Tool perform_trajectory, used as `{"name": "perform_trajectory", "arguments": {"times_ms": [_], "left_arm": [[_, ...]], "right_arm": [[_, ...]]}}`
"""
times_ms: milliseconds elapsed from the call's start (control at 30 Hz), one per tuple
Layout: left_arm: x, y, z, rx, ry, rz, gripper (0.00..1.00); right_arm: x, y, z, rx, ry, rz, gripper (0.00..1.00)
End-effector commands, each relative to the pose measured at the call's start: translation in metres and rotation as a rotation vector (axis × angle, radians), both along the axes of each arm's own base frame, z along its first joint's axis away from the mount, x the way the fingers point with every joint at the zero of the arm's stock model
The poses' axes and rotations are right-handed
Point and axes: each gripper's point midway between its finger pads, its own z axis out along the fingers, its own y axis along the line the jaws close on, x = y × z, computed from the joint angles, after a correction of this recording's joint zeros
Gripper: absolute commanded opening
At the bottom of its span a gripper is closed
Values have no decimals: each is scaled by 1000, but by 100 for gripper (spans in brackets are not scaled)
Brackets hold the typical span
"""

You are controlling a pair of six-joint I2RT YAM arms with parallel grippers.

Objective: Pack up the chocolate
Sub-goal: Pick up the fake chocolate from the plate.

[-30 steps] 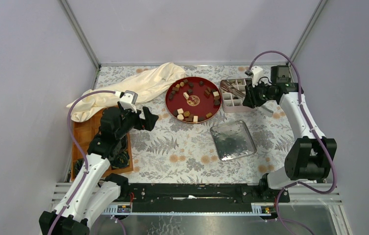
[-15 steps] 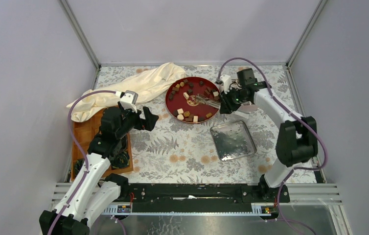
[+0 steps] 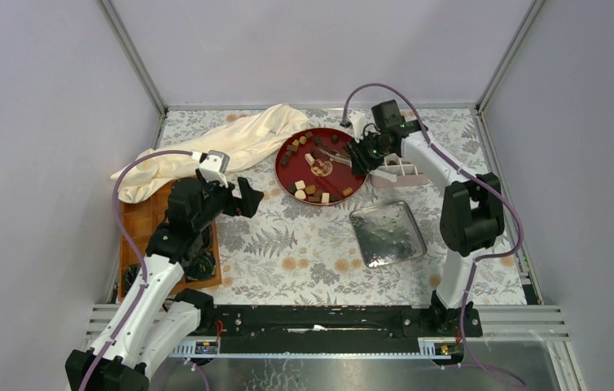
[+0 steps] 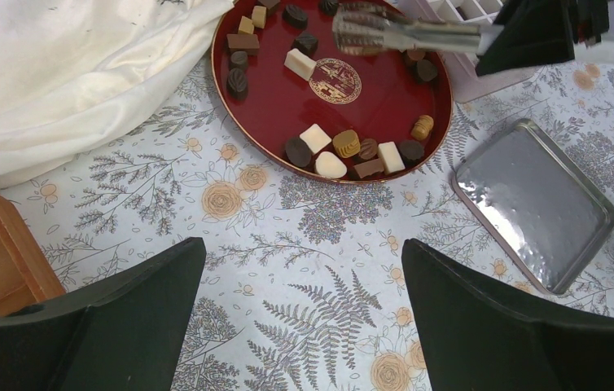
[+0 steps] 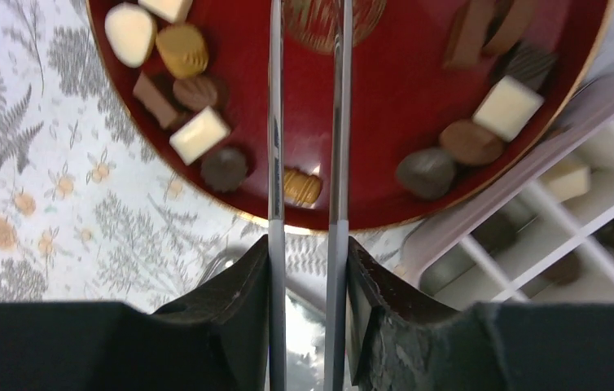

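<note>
Many chocolates lie on the red plate; we clamp our right pincer on tongs above it to lift one, while our left pincer hangs wide apart near it.

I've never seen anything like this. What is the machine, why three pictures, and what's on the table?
These are two robot arms bolted to a table. One picture looks down from above; the other two come from cameras on each wrist. The left gripper hangs open, holding nothing. The right gripper clamps metal tongs over a red tray of chocolates. Nearby lie a white divided box with a few pieces inside, a silver tray, a cream cloth and a wooden tray.
</note>
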Motion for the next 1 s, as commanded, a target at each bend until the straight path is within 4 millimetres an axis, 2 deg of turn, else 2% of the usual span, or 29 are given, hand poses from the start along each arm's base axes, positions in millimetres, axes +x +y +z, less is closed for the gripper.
{"name": "perform_trajectory", "arguments": {"times_ms": [0,167,600,967], "left_arm": [[3,2,-2,13,-19,9,99],[4,4,-2,20,-21,19,99],[7,10,-4,46,-28,51,99],[10,14,-9,65,-14,69,99]], "right_arm": [[37,14,35,46,-96,-16,39],[54,22,46,76,-120,-28,39],[47,22,28,74,-99,-24,39],[49,16,25,46,-111,-30,39]]}}
